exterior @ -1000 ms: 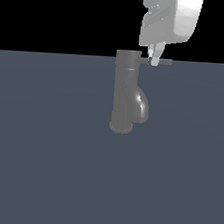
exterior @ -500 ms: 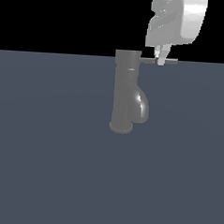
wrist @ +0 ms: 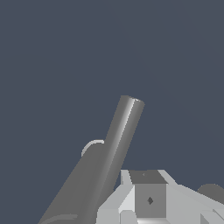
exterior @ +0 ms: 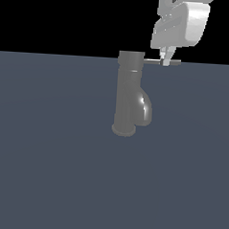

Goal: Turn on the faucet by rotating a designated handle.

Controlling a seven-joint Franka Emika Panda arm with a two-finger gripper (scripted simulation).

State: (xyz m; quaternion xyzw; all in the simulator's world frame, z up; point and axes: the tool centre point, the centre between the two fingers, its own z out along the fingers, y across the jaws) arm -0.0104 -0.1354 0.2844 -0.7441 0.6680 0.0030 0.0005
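The faucet (exterior: 128,94) is a glossy dark grey upright cylinder with a round base flange and a curved spout bulge low on its side. Its handle (exterior: 160,63), a thin round grey bar, sticks out from the top cap toward the exterior view's right. My gripper (exterior: 165,59) hangs from above with its fingers pressed together, shut, the tips touching the handle near its outer end. In the wrist view the handle (wrist: 124,133) runs as a long glossy bar beside my gripper (wrist: 148,199), with the darker faucet (wrist: 81,186) body alongside it.
A plain dark blue-grey floor (exterior: 50,170) spreads all around the faucet, under a black background. No other objects show.
My gripper has shifted toward the exterior view's right along the handle. The handle's visible length on that side has grown slightly.
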